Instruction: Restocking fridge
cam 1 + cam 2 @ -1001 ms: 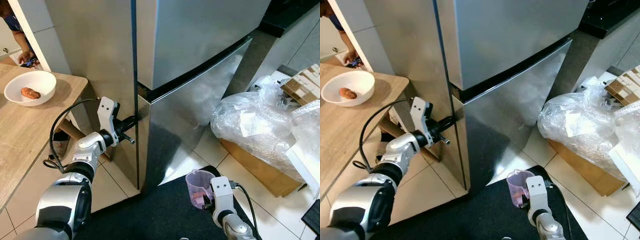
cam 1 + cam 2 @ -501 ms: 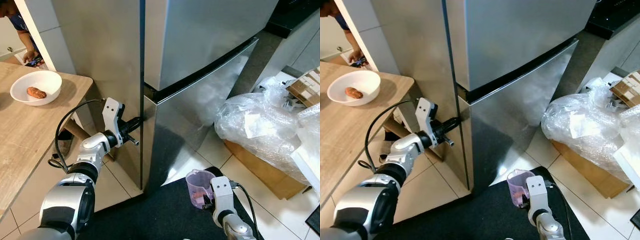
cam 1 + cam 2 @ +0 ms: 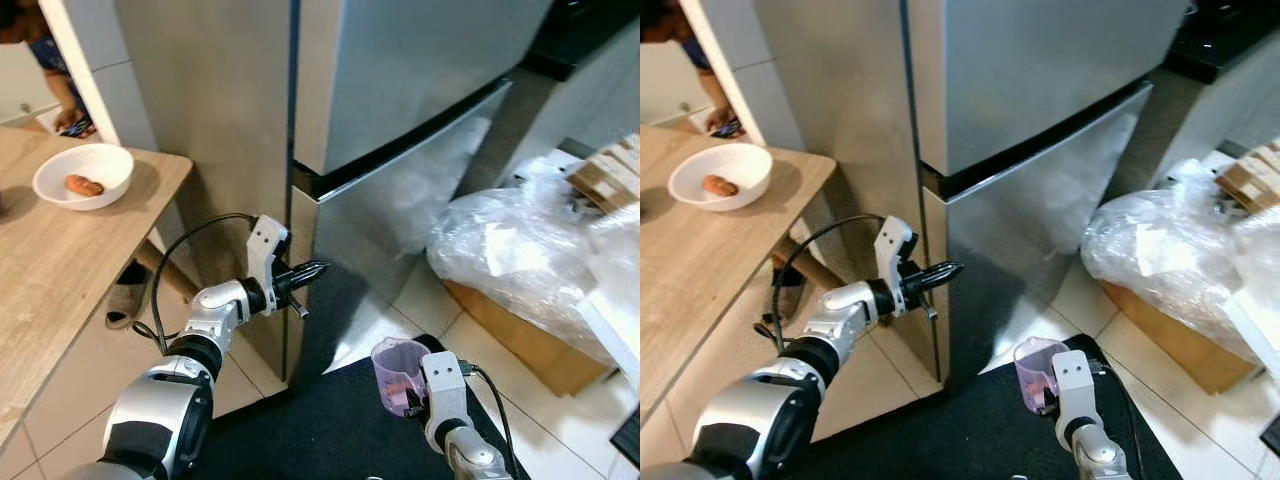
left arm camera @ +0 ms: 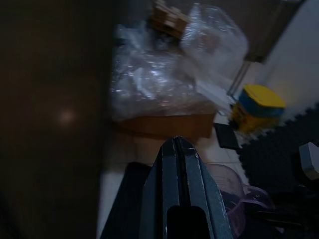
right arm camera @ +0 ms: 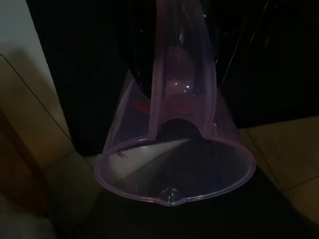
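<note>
The steel fridge (image 3: 400, 90) stands before me with both doors closed, the lower door (image 3: 390, 230) under a dark seam. My left gripper (image 3: 314, 270) reaches in at the left edge of the lower door, just below the seam, its tips over the door's front. In the left wrist view its two black fingers (image 4: 169, 164) are pressed together with nothing between them. Low on the right, my right gripper (image 3: 413, 398) is shut on the handle of a clear purple measuring cup (image 3: 397, 368), also seen in the right wrist view as the cup (image 5: 174, 169) with its mouth turned to the camera.
A wooden table (image 3: 50, 260) on the left carries a white bowl (image 3: 105, 165) with an orange-brown item in it. A person (image 3: 60, 80) stands behind it. Plastic-wrapped boxes (image 3: 520, 250) fill the floor at right. A black mat (image 3: 320, 420) lies under me.
The camera has shifted slightly. My left gripper has moved right, from the fridge's side corner round to the front edge of the lower door. The right gripper still holds the cup.
</note>
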Motion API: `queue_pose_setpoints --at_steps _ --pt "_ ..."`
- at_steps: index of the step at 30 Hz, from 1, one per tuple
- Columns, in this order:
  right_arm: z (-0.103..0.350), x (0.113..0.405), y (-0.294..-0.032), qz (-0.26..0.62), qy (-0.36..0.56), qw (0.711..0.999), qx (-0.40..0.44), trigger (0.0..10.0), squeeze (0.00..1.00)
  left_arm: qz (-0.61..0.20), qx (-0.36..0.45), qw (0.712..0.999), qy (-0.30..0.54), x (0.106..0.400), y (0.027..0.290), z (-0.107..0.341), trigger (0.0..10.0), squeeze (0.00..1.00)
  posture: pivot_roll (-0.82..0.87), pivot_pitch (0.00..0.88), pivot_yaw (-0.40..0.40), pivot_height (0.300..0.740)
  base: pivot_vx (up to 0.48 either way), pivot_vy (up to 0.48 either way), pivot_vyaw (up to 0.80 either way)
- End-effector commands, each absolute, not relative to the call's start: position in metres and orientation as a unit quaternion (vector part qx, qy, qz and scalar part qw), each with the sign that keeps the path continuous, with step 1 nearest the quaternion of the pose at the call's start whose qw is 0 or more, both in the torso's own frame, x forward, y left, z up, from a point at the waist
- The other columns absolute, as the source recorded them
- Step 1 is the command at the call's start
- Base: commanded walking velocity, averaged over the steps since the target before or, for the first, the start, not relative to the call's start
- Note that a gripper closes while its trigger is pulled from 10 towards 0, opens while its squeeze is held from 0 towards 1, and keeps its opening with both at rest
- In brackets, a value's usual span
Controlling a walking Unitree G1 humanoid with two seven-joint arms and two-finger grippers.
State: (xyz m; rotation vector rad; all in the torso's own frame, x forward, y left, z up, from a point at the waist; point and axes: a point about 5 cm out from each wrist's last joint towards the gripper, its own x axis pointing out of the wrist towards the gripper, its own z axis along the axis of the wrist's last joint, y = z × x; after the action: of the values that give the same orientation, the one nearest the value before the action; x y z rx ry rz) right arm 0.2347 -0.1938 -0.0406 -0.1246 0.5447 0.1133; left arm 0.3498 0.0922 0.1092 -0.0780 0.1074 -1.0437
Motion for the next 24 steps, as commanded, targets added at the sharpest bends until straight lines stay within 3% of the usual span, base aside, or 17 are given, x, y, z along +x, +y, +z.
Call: queue_pose_setpoints --at_steps 1,8,13,15,16,18,20,22,24 --pt "-0.042 0.231 -0.198 0.047 0.269 0.96 -0.058 10.0 0.0 -0.513 -0.03 0.856 0.051 0.348 0.084 0.109 10.0 0.0 -0.16 0.096 0.006 0.74 0.0 0.0 0.0" --pt "-0.042 0.231 -0.198 0.046 0.269 0.96 -0.057 10.0 0.0 -0.522 -0.029 0.851 0.052 0.346 0.081 0.108 10.0 0.0 -0.16 0.098 0.009 0.74 0.0 0.0 0.0" --pt "-0.043 0.229 -0.197 0.046 0.271 0.96 -0.057 10.0 0.0 -0.454 0.235 0.838 0.19 0.336 0.115 0.061 10.0 0.0 -0.16 0.101 0.009 0.74 0.0 0.0 0.0" --pt "-0.043 0.23 -0.197 0.046 0.271 0.96 -0.057 10.0 0.0 -0.446 0.245 0.839 0.192 0.336 0.118 0.061 10.0 0.0 -0.16 0.103 0.007 0.74 0.0 0.0 0.0" --pt "-0.043 0.23 -0.197 0.046 0.271 0.96 -0.057 10.0 0.0 -0.422 0.25 0.85 0.195 0.338 0.125 0.061 10.0 0.0 -0.16 0.106 0.006 0.74 0.0 0.0 0.0" --pt "-0.043 0.23 -0.196 0.047 0.272 0.96 -0.057 10.0 0.0 -0.296 0.23 0.908 0.189 0.352 0.151 0.071 10.0 0.0 -0.15 0.116 0.003 0.74 0.0 0.0 0.0" --pt "-0.044 0.229 -0.196 0.049 0.273 0.959 -0.057 10.0 0.0 -0.18 0.202 0.946 0.178 0.362 0.177 0.083 10.0 0.0 -0.15 0.118 0.001 0.74 0.0 0.0 0.0" --pt "-0.044 0.23 -0.195 0.051 0.273 0.959 -0.058 10.0 0.0 -0.108 0.182 0.964 0.163 0.368 0.196 0.094 10.0 0.0 -0.14 0.126 -0.008 0.74 0.0 0.0 0.0" --pt "-0.044 0.23 -0.195 0.052 0.273 0.959 -0.058 10.0 0.0 -0.087 0.174 0.969 0.156 0.369 0.202 0.098 10.0 0.0 -0.14 0.128 -0.01 0.74 0.0 0.0 0.0"
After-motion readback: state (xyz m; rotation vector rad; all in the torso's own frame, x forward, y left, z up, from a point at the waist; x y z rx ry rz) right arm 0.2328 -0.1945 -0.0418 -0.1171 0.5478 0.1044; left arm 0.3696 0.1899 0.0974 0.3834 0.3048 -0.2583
